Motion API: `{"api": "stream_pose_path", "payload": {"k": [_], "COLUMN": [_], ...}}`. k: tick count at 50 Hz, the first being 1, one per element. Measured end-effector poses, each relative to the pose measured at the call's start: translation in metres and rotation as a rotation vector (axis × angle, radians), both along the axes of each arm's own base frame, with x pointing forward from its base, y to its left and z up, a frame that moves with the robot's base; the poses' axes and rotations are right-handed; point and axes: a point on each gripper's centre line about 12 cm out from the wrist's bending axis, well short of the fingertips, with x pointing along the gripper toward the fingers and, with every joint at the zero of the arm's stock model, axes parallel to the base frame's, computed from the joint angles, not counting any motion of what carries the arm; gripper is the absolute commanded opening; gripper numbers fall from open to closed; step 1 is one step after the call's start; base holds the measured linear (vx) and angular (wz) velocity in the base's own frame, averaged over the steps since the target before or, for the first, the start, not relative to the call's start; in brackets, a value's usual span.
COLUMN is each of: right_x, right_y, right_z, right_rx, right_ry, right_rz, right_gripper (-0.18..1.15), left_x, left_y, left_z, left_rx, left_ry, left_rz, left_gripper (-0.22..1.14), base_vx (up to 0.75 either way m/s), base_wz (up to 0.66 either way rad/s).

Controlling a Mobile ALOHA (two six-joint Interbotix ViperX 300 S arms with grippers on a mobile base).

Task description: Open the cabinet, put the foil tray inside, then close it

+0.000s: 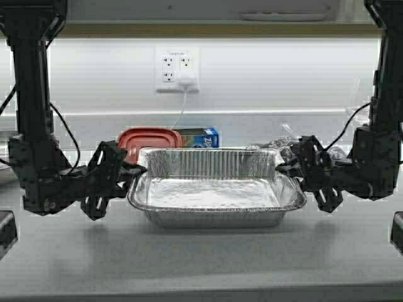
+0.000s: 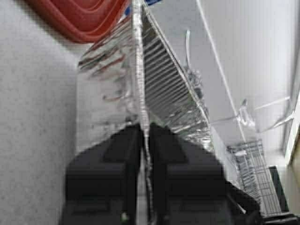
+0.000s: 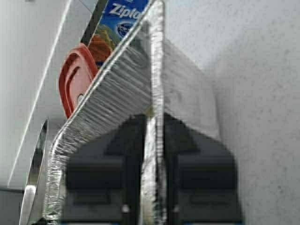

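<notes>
The foil tray [image 1: 214,189] is a shiny ribbed rectangular pan in the middle of the grey counter, seen in the high view. My left gripper [image 1: 137,170] is shut on the rim at the tray's left end. My right gripper [image 1: 284,167] is shut on the rim at its right end. In the left wrist view the foil tray [image 2: 159,84] has its rim pinched between both black fingers [image 2: 124,145]. In the right wrist view the tray [image 3: 122,79] is clamped the same way by the fingers [image 3: 178,140]. The cabinet is partly in view.
A red plastic lid [image 1: 148,139] and a blue Ziploc box [image 1: 200,136] stand behind the tray against the white wall. A wall outlet [image 1: 177,69] with a plugged cord is above. Crumpled clear plastic [image 1: 286,146] lies at back right. A wire rack [image 2: 255,173] shows farther off.
</notes>
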Motion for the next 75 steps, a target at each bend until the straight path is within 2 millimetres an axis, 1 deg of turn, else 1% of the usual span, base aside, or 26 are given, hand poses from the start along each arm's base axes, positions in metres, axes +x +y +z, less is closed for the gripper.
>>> {"api": "stream_pose_path", "payload": {"k": [1, 3, 4, 5, 8, 9, 11, 14, 17, 22, 31, 37, 46, 53, 58, 66, 75], "right_x": [-0.001, -0.003, -0.004, -0.005, -0.008, -0.010, -0.015, -0.023, -0.029, -0.044, -0.073, -0.092, -0.116, -0.131, -0.137, -0.140, -0.145], "right_y": [0.000, 0.000, 0.000, 0.000, 0.000, 0.000, -0.001, 0.000, 0.001, 0.001, 0.000, 0.007, 0.017, 0.021, 0.021, 0.022, 0.020], "right_z": [0.000, 0.000, 0.000, -0.001, -0.001, -0.002, -0.002, 0.002, 0.008, 0.027, 0.068, 0.094, 0.130, 0.157, 0.169, 0.183, 0.202], "right_rx": [0.001, 0.007, 0.009, 0.010, 0.021, 0.026, 0.035, 0.051, 0.062, 0.067, 0.061, 0.063, 0.079, 0.103, 0.116, 0.112, 0.125], "right_ry": [0.000, 0.007, 0.010, 0.014, 0.029, 0.038, 0.053, 0.065, 0.065, 0.057, 0.033, 0.016, -0.029, -0.078, -0.079, -0.079, -0.102], "right_rz": [0.000, -0.001, 0.000, 0.000, -0.002, -0.001, 0.001, 0.018, 0.034, 0.052, 0.070, 0.103, 0.147, 0.171, 0.176, 0.188, 0.185], "right_gripper": [-0.06, -0.02, 0.00, 0.05, 0.12, 0.12, 0.10, 0.08, 0.08, 0.08, 0.08, 0.08, 0.08, 0.08, 0.08, 0.08, 0.08], "left_x": [0.000, -0.001, -0.002, -0.004, -0.007, -0.008, -0.012, -0.020, -0.026, -0.042, -0.069, -0.091, -0.120, -0.141, -0.151, -0.156, -0.165], "left_y": [0.001, 0.001, 0.001, 0.001, 0.002, 0.003, 0.004, 0.006, 0.007, 0.010, 0.015, 0.022, 0.032, 0.039, 0.042, 0.044, 0.039], "left_z": [0.000, -0.001, -0.001, -0.002, -0.003, -0.003, -0.003, 0.000, 0.007, 0.029, 0.080, 0.112, 0.150, 0.173, 0.185, 0.204, 0.231], "left_rx": [0.002, 0.003, 0.004, 0.004, 0.006, 0.008, 0.008, 0.014, 0.018, 0.027, 0.056, 0.070, 0.117, 0.135, 0.126, 0.103, 0.121], "left_ry": [0.002, 0.010, 0.013, 0.019, 0.031, 0.036, 0.049, 0.070, 0.077, 0.086, 0.040, 0.025, 0.021, 0.036, 0.042, 0.025, -0.026], "left_rz": [0.001, 0.001, 0.001, 0.002, 0.002, 0.002, 0.002, 0.000, -0.003, -0.010, -0.022, -0.017, -0.003, 0.008, 0.011, 0.020, 0.003], "left_gripper": [-0.11, -0.12, -0.10, -0.06, 0.04, 0.06, 0.08, 0.05, 0.03, 0.03, 0.03, 0.03, 0.03, 0.03, 0.03, 0.03, 0.03], "base_vx": [-0.01, -0.01, -0.01, -0.01, -0.01, -0.01, -0.01, -0.01, 0.00, 0.00, 0.00, 0.00, 0.00, 0.00, 0.00, 0.00, 0.00], "base_wz": [0.00, 0.00, -0.01, -0.01, 0.00, 0.00, 0.00, 0.00, 0.00, 0.00, 0.00, 0.00, 0.00, 0.00, 0.00, 0.00, 0.00]}}
